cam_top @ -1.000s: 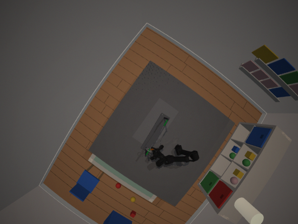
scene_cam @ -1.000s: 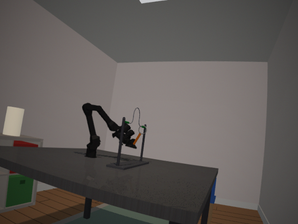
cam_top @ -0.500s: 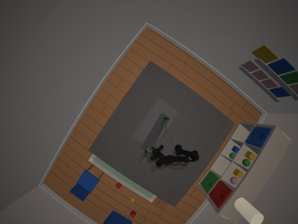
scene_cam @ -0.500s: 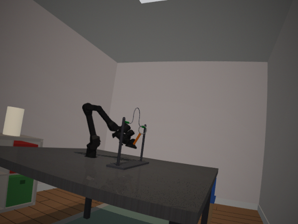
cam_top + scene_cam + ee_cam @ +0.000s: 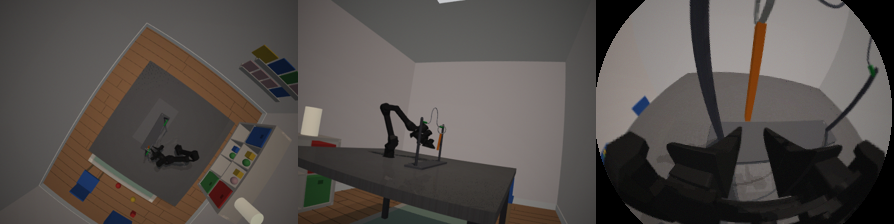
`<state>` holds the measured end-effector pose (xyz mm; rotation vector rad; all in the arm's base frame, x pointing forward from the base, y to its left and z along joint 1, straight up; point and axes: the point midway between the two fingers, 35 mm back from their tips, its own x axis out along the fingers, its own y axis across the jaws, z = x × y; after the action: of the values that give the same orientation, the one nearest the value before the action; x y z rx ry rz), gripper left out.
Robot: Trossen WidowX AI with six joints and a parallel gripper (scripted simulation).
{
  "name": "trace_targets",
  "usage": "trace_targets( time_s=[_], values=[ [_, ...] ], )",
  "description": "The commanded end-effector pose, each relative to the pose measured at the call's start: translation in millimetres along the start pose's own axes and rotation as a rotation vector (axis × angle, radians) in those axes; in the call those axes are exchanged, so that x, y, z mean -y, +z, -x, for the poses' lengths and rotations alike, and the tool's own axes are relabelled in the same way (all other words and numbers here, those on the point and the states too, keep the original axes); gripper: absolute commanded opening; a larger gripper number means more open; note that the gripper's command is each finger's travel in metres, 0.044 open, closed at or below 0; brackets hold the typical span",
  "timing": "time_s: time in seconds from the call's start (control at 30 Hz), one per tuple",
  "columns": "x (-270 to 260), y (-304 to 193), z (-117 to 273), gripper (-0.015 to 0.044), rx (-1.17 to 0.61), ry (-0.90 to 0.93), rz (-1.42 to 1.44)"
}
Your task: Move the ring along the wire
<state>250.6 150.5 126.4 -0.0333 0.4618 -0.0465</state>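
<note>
The ring (image 5: pixel 437 129) (image 5: pixel 768 9) hangs around the green wire part (image 5: pixel 441 127) (image 5: pixel 148 151) next to the far post (image 5: pixel 440 153) (image 5: pixel 703 55) of the exterior view. Its orange handle (image 5: pixel 439 141) (image 5: pixel 755 70) (image 5: pixel 148 146) hangs down, slightly tilted, beside that post. My gripper (image 5: pixel 434 147) (image 5: pixel 752 129) is partly open and empty; in the wrist view the handle's lower end shows beyond the fingertips, apart from them. The other green part (image 5: pixel 425 122) (image 5: pixel 165 122) (image 5: pixel 871 70) is by the other post (image 5: pixel 417 155) (image 5: pixel 851 106). The thin grey wire (image 5: pixel 435 108) arches between them.
The dark base plate (image 5: pixel 423 165) (image 5: pixel 154 133) carries both posts on the table (image 5: pixel 458 183). In the exterior view the near post stands in front of part of the arm. A shelf unit (image 5: pixel 273 148) stands beyond the table's edge.
</note>
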Motion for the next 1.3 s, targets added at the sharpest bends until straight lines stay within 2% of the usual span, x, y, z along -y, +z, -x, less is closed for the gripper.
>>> trace_targets(
  time_s=[0.0, 0.4, 1.03, 1.27],
  values=[
    [-1.2, 0.1, 7.7, 0.0160, -0.002, 0.000, -0.006],
    [0.2, 0.0, 46.5, 0.0160, 0.001, 0.000, -0.008],
    [0.3, 0.1, 47.1, 0.0160, 0.001, 0.000, -0.008],
    [1.6, 1.8, 87.6, 0.0344, 0.008, 0.005, -0.003]
  ],
)
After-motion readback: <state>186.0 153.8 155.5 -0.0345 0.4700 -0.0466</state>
